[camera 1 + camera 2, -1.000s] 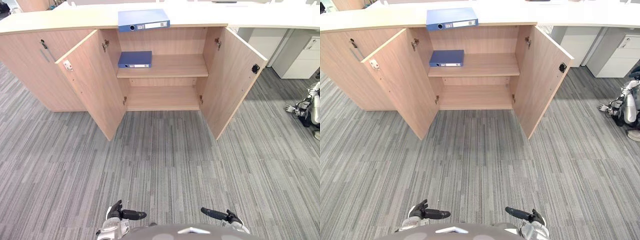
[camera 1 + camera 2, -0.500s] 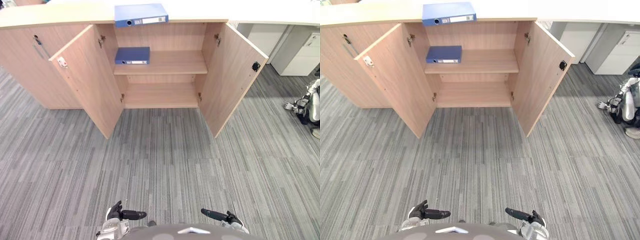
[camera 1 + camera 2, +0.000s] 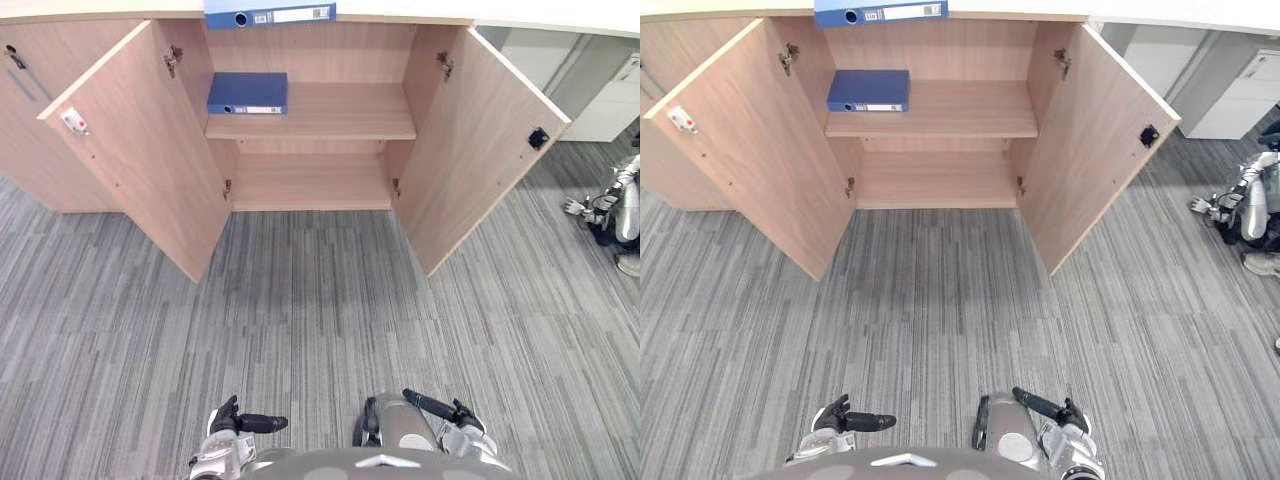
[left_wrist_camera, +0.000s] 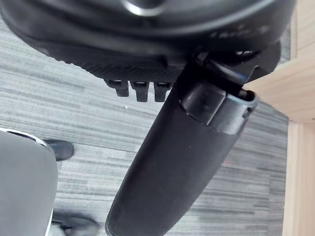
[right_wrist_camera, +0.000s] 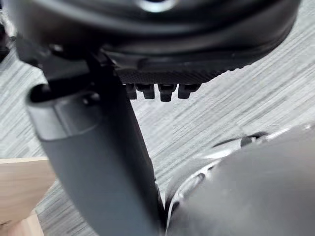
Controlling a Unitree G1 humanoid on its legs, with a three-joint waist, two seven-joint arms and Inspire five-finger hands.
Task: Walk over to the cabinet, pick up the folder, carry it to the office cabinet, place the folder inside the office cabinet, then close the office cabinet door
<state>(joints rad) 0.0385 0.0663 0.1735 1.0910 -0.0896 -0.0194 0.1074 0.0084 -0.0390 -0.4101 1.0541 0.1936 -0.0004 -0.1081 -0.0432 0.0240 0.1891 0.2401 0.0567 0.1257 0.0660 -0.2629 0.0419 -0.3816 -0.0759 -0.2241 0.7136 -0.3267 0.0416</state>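
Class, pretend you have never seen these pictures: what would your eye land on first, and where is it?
The wooden cabinet ahead stands with both doors wide open over the grey striped carpet. A blue folder lies flat at the left of its upper shelf, and a second folder lies on the cabinet's top. Low in the head views, the left hand and right hand are open and empty.

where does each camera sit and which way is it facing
Left eye view: on the head, facing down and forward at the open cabinet, a blue folder on its shelf, carpet; left hand and right hand at bottom.
Right eye view: beside it, sharing that whole scene.
Left wrist view: on the left wrist, along its hand toward carpet.
Right wrist view: on the right wrist, along its hand toward carpet.
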